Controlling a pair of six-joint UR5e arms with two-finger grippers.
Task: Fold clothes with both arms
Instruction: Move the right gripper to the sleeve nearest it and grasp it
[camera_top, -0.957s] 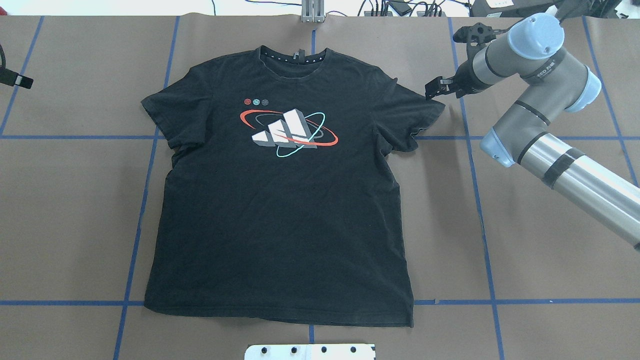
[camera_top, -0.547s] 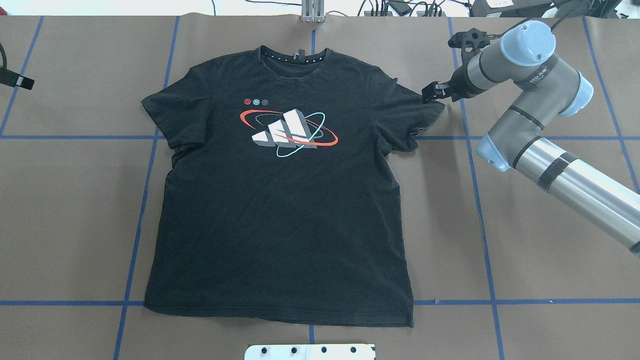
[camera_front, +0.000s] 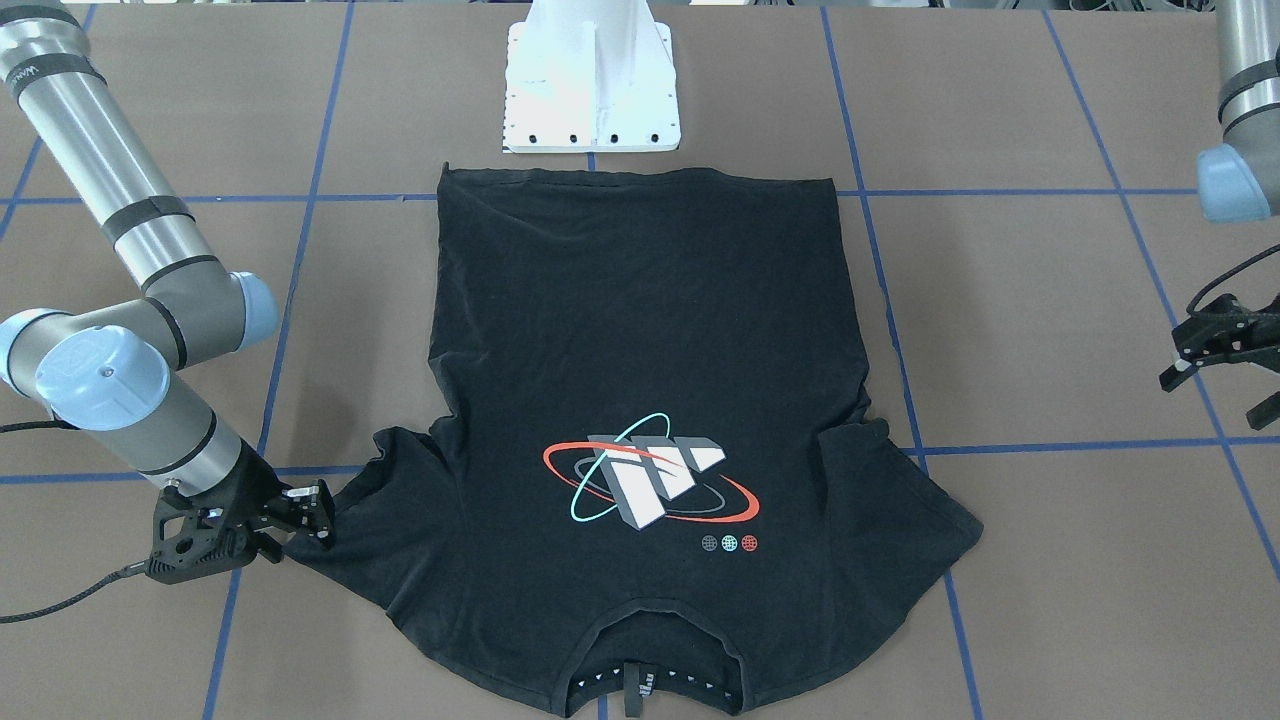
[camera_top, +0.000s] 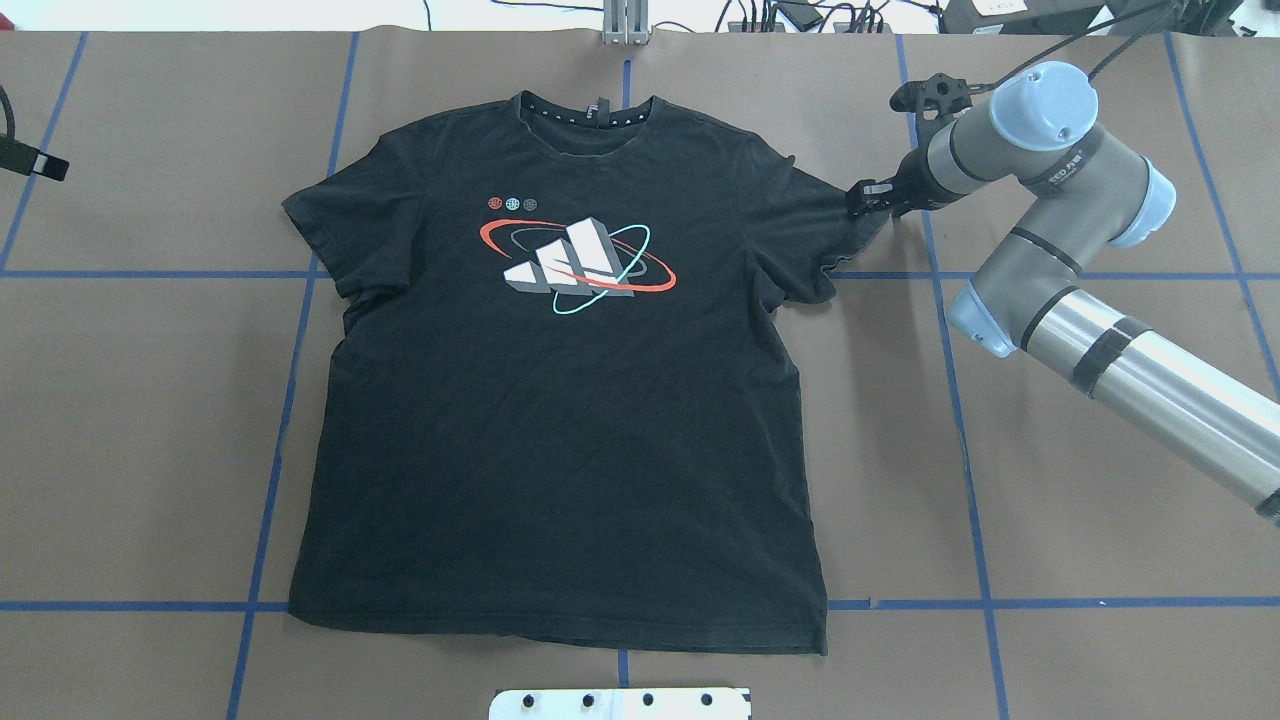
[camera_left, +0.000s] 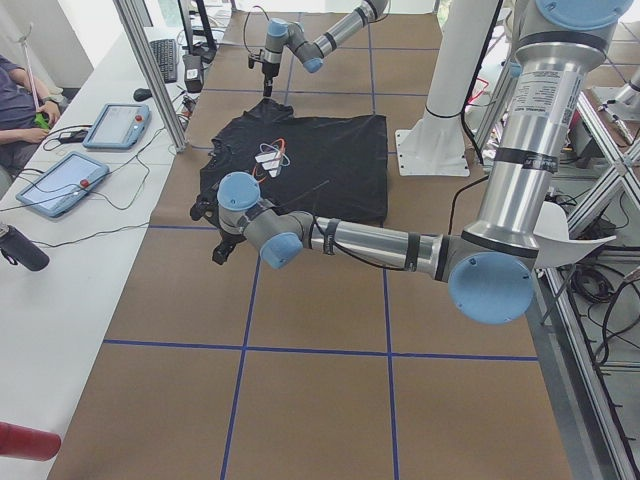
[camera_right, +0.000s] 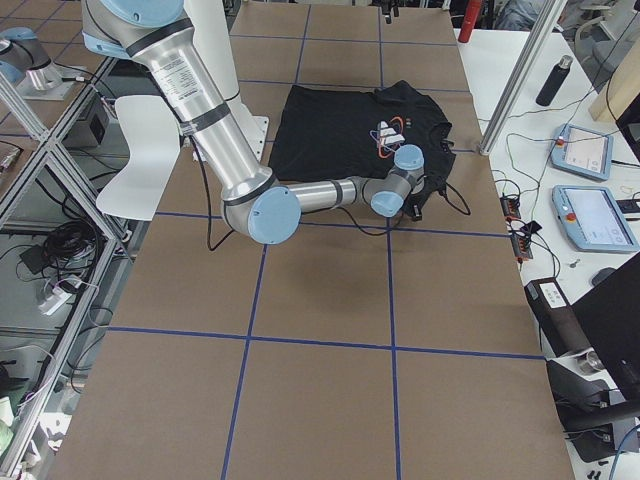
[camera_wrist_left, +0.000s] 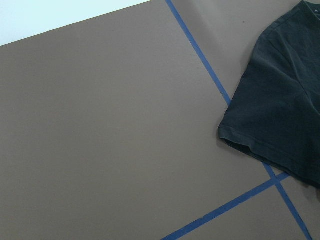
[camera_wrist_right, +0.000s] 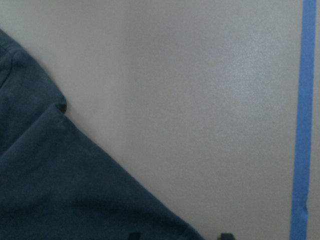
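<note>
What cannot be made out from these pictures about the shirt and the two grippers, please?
- Right gripper: whether it has a firm hold of the T-shirt sleeve. It is black on black in the overhead view, and the right wrist view's bottom edge cuts it off.
- Left gripper: mostly cut off by the overhead view's left edge.
- Collar label: wording too small everywhere.
- T-shirt's underside: hidden against the table.

a robotics lab, by the look of it: the left arm (camera_left: 370, 240) and right arm (camera_right: 320, 193) work over a table (camera_top: 150, 400) papered brown and gridded with blue tape (camera_top: 100, 606). there's a white pedestal (camera_front: 590, 80), aluminium framing (camera_left: 150, 70), and touchscreen pendants (camera_right: 590, 150) and a keyboard (camera_left: 163, 60) on a white side bench (camera_left: 40, 270), where someone (camera_left: 20, 95) sits.
</note>
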